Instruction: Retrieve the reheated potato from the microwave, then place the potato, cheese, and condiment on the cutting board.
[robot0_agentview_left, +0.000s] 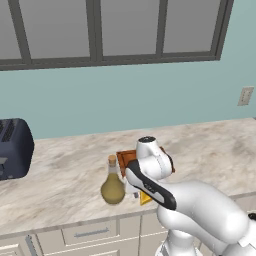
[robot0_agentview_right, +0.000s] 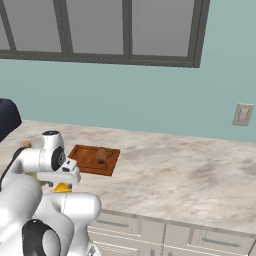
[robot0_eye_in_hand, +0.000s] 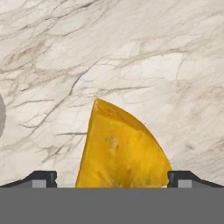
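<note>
The yellow cheese (robot0_eye_in_hand: 120, 148) wedge lies on the marble counter, right under my gripper (robot0_eye_in_hand: 113, 179). The gripper is open, one fingertip on each side of the wedge's wide end and neither touching it. From the base, the cheese (robot0_agentview_right: 62, 188) peeks out below my hand. The brown potato (robot0_agentview_right: 101, 155) rests on the reddish-brown cutting board (robot0_agentview_right: 85, 161), just behind the cheese. The olive-tan condiment (robot0_agentview_left: 113, 186) bottle stands upright on the counter to the left of my arm, beside the cutting board (robot0_agentview_left: 125, 157). The microwave is out of view.
A dark blue toaster (robot0_agentview_left: 13, 148) sits at the far left of the counter. The marble counter (robot0_agentview_right: 190, 172) runs on to the right. Its front edge, with drawers (robot0_agentview_left: 90, 233) below, is close under the cheese. A wall outlet (robot0_agentview_right: 242, 115) is at the back right.
</note>
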